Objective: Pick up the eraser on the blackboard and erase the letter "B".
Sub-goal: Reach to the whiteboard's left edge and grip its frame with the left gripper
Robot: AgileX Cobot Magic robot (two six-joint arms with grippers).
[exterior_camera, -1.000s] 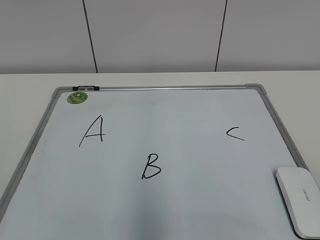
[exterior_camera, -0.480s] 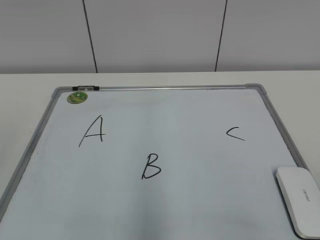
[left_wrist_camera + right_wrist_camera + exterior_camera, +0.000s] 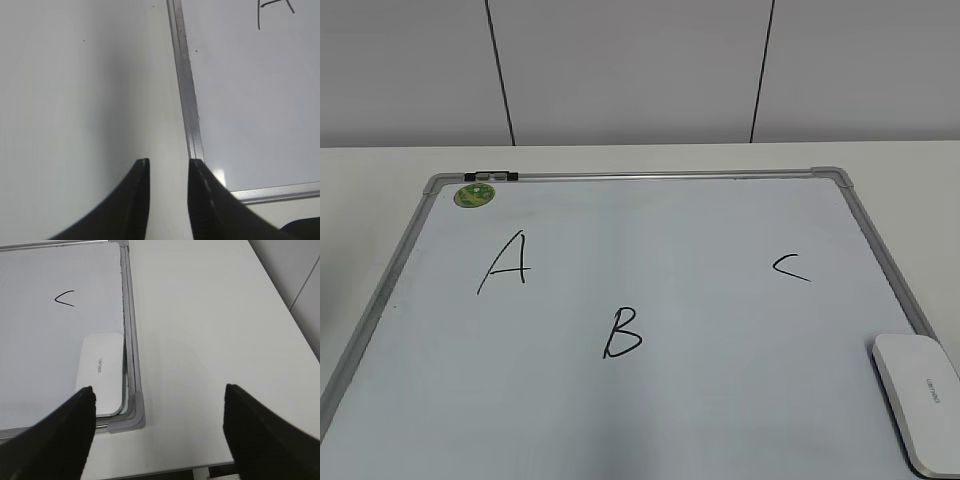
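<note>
The blackboard [image 3: 650, 177] lies flat on the table. The black letter "B" [image 3: 622, 333] is near its middle front. The white eraser [image 3: 918, 400] lies at the board's near right corner; it also shows in the right wrist view [image 3: 100, 372]. My right gripper [image 3: 159, 387] is wide open and empty, above the table just right of that corner, with its left finger near the eraser's near end. My left gripper [image 3: 168, 162] has its jaws close together with a narrow gap, holding nothing, beside the board's left frame [image 3: 187, 90]. Neither gripper shows in the exterior view.
A black "A" [image 3: 506, 262] is at the board's left and a small "C" [image 3: 790, 267] at its right. A round green sticker [image 3: 474, 194] sits at the far left corner. The table's right and front edges [image 3: 280, 432] are near my right gripper.
</note>
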